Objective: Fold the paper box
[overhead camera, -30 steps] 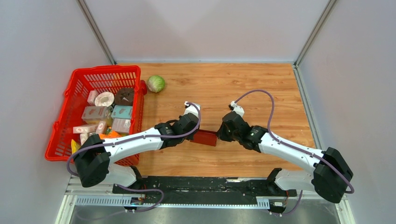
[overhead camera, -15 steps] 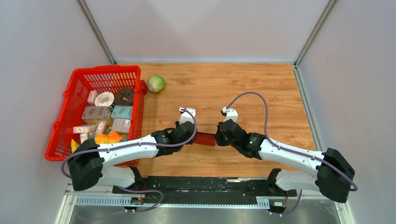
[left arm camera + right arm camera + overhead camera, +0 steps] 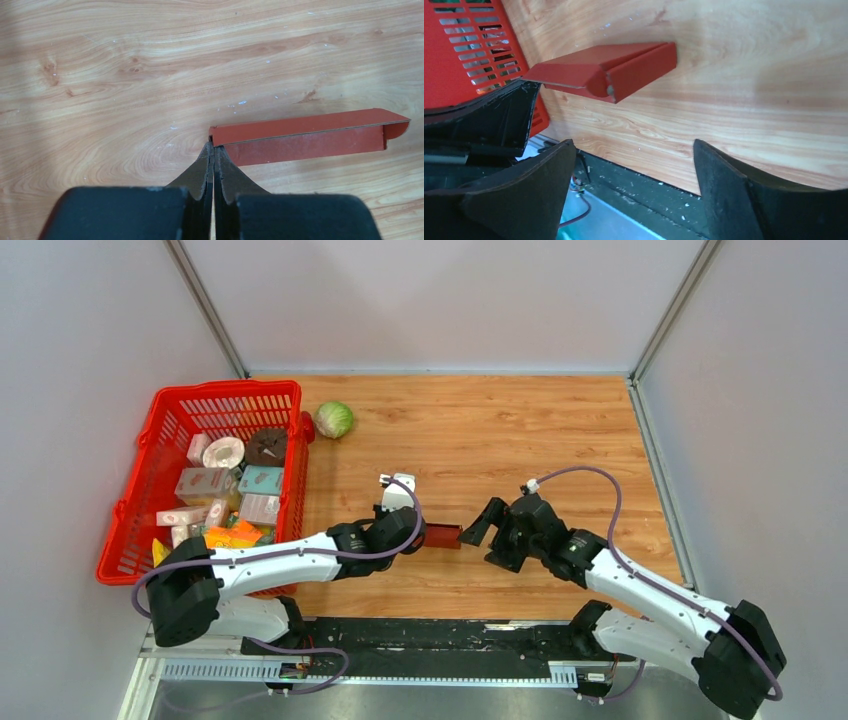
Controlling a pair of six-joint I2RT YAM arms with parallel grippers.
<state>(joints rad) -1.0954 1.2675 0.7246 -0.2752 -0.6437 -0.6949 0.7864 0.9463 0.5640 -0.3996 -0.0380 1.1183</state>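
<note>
Paper box (image 3: 441, 536) sits mid-bench, near the front edge, between the two arms. It is a dark red, long, flattened shape with one panel folded over the other.

Left pincer (image 3: 212, 147) is clenched tight on the box's left corner, pads pressed together on the thin card. My guess is it's an anchor grip, keeping the sheet from sliding or springing open while the other side gets worked.

Right pincer (image 3: 487, 543) is spread wide, grasping nothing, just off the box's right end and apart from it. That end shows a small rounded flap curled in – probably the next bit to tuck. The jaws face it squarely, so a re-grip looks likely. Can't tell if the box rests on the wood or hangs just above; there is a shadow under it.

The fold looks partway done, not closed up.

Bench (image 3: 480, 430) is light wood-grain laminate with a few pale specks. Red mesh basket (image 3: 160, 440) of small cartons is at the left, with a cabbage (image 3: 334, 419) just beside its far corner – both well apart from the work. Plain grey walls close in three sides.
</note>
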